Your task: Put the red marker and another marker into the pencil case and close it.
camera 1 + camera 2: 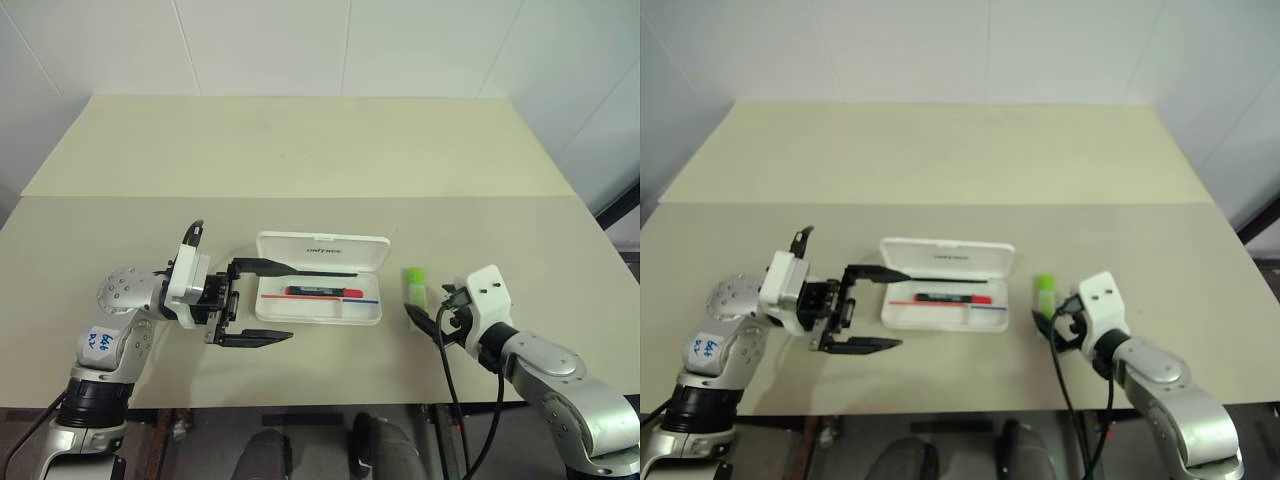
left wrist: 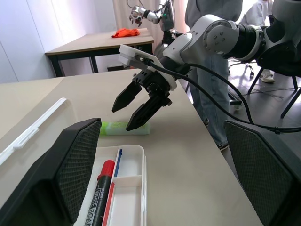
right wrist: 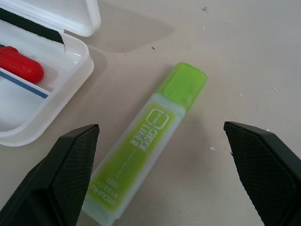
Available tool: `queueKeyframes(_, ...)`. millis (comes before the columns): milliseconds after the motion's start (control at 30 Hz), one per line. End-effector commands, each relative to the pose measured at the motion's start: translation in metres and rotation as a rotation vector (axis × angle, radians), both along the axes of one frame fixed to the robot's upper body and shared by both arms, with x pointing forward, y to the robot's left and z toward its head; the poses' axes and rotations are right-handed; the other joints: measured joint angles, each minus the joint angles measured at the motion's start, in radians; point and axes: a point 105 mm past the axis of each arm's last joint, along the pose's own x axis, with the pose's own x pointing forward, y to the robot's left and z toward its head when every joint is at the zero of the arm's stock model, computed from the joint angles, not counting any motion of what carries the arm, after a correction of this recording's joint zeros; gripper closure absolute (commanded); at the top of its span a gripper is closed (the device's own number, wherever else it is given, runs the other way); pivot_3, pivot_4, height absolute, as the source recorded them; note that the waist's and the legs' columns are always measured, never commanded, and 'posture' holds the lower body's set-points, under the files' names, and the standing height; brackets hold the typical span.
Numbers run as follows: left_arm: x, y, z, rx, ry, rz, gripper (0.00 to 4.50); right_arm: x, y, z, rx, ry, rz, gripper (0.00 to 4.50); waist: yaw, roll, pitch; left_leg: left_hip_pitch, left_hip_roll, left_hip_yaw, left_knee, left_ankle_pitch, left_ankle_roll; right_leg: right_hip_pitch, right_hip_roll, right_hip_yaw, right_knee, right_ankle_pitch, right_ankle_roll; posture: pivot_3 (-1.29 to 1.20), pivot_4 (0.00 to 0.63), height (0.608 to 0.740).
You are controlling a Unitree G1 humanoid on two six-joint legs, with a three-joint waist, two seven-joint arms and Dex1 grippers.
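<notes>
Light, rigid, likely slick green marker (image 3: pixel 143 143), framed at centre by the open right hand (image 3: pixel 160 174), is best gripped mid-barrel.

"CHECK LINER" on green marker (image 3: pixel 148 153), "unitree" on pencil case (image 1: pixel 322 251)

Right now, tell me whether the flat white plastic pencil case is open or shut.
Open. The flat white plastic pencil case has its lid folded back on the table, and the red-capped marker lies exposed in its tray.
</notes>
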Motion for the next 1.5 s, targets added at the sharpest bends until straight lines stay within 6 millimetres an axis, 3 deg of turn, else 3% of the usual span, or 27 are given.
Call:
queueKeyframes(33,-0.003,-0.004,0.007,-0.008,-0.042,-0.017,0.05,0.001,0.006,0.007,-0.005,-0.025,0.016,0.0,-0.002,0.0,0.0,0.0,0.0,0.0,0.0,0.0,0.0,0.0,0.0,0.0,0.0,0.0,0.0,0.0,0.15,0.74)
queueKeyframes(333,-0.006,-0.006,0.008,-0.025,-0.048,-0.019,0.05,0.003,0.01,-0.005,-0.029,0.044,0.005,0.0,-0.001,0.0,0.0,0.0,0.0,0.0,0.0,0.0,0.0,0.0,0.0,0.0,0.0,0.0,0.0,0.0,0.15,0.74)
queueKeyframes(500,-0.008,-0.007,0.009,-0.034,-0.048,-0.02,0.05,0.006,0.002,-0.018,-0.095,0.13,-0.055,0.0,-0.001,0.0,0.0,0.0,0.0,0.0,0.0,0.0,0.0,0.0,0.0,0.0,0.0,0.0,0.0,0.0,0.15,0.74)
queueKeyframes(667,-0.009,-0.004,0.008,-0.031,-0.043,-0.015,0.0,0.011,-0.005,-0.028,-0.144,0.196,-0.12,1.23,-0.002,-0.001,0.0,0.001,0.0,0.0,0.0,-0.002,0.004,0.0,0.0,0.0,-0.001,0.001,-0.001,0.0,0.15,0.74)
queueKeyframes(867,-0.009,-0.002,0.008,-0.027,-0.045,-0.01,0.0,0.01,-0.002,-0.025,-0.137,0.181,-0.118,3.35,0.004,-0.001,-0.001,0.001,0.0,-0.001,0.0,0.002,0.006,0.001,-0.002,0.0,-0.006,0.007,-0.005,0.0,0.15,0.74)
queueKeyframes(1033,-0.008,-0.001,0.008,-0.025,-0.043,-0.01,0.0,0.009,-0.005,-0.023,-0.149,0.184,-0.11,3.41,0.005,-0.001,-0.001,0.0,0.001,-0.001,0.0,0.004,0.008,0.002,-0.004,0.001,-0.008,0.007,-0.006,0.0,0.15,0.74)
queueKeyframes(1200,-0.005,-0.001,0.009,-0.027,-0.044,-0.006,0.0,0.016,-0.022,-0.008,-0.179,0.126,-0.169,3.41,0.005,-0.001,-0.001,-0.001,0.0,-0.001,0.0,0.003,0.009,0.002,-0.004,0.0,-0.008,0.008,-0.004,0.0,0.15,0.74)
queueKeyframes(1333,-0.003,-0.001,0.009,-0.026,-0.045,-0.004,0.0,0.028,-0.046,0.017,-0.221,0.018,-0.246,3.41,0.005,0.0,0.0,-0.002,0.0,-0.001,0.0,0.003,0.009,0.002,-0.004,0.0,-0.011,0.008,-0.004,0.0,0.15,0.74)
queueKeyframes(1500,0.0,-0.002,0.01,-0.029,-0.045,-0.009,0.0,0.043,-0.058,0.065,-0.221,-0.258,-0.294,3.41,-0.004,0.001,0.001,-0.003,0.0,0.0,-0.004,0.003,0.007,-0.001,0.0,-0.001,-0.008,0.01,-0.002,0.0,0.15,0.74)
